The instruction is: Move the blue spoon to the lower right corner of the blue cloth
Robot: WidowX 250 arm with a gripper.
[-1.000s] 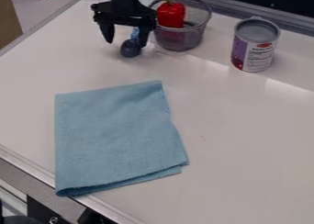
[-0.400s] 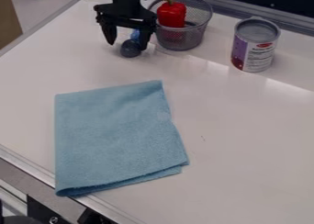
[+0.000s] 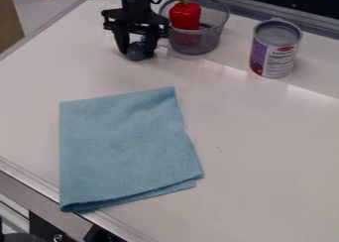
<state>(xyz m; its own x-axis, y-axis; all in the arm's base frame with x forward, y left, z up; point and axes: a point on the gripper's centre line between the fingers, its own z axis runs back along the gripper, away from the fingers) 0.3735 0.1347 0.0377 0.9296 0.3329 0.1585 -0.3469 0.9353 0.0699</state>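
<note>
At the upper left of the table, the black gripper point(image 3: 136, 52) hangs low, its two fingers pressed against either side of the blue spoon point(image 3: 136, 51). The spoon's dark, rounded bowl faces the camera between the fingertips, while its handle is mostly hidden behind the bowl and the gripper. The light blue cloth point(image 3: 126, 147) lies folded on the table at the lower left, well apart from the spoon, its lower right corner near the middle of the view.
Right of the gripper stands a mesh basket point(image 3: 197, 41) with a red pepper point(image 3: 185, 15) in it. A labelled can point(image 3: 275, 52) stands at the upper right. The white table point(image 3: 265, 151) has a metal edge along the lower left.
The gripper's fingers have drawn together around the spoon, and the spoon has shifted slightly left and up in the view. Cloth, basket and can are unmoved.
</note>
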